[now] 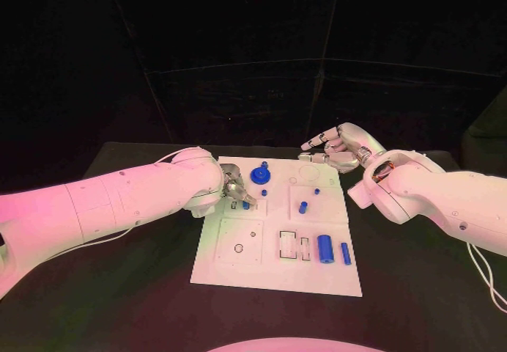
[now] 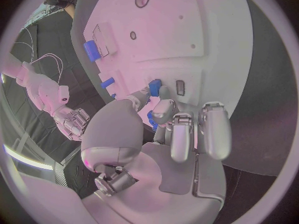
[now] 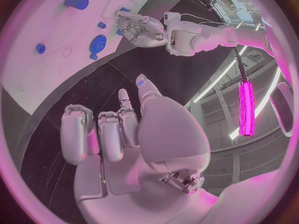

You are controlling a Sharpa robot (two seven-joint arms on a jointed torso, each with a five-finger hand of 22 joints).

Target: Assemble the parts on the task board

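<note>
The white task board [image 1: 272, 273] lies mid-table. My left hand [image 1: 234, 188] hovers low over its far left part, thumb and a finger pinching a small blue part [image 2: 154, 86] next to a slot [image 2: 181, 87]. That part [image 1: 246, 205] peeks out under the fingers. A blue round gear [image 1: 261, 174] and small blue pegs [image 1: 302, 207] stand in the board. A blue cylinder [image 1: 325, 249] and a thin blue bar [image 1: 346, 253] lie at its near right. My right hand [image 1: 332, 152] hangs above the board's far right corner, fingers loosely bent and holding nothing.
The black table [image 1: 116, 293] surrounds the board on all sides. From the right wrist I see my left hand [image 3: 140, 29] over the board [image 3: 37, 74], the gear [image 3: 97, 43] and the cylinder [image 3: 76, 2].
</note>
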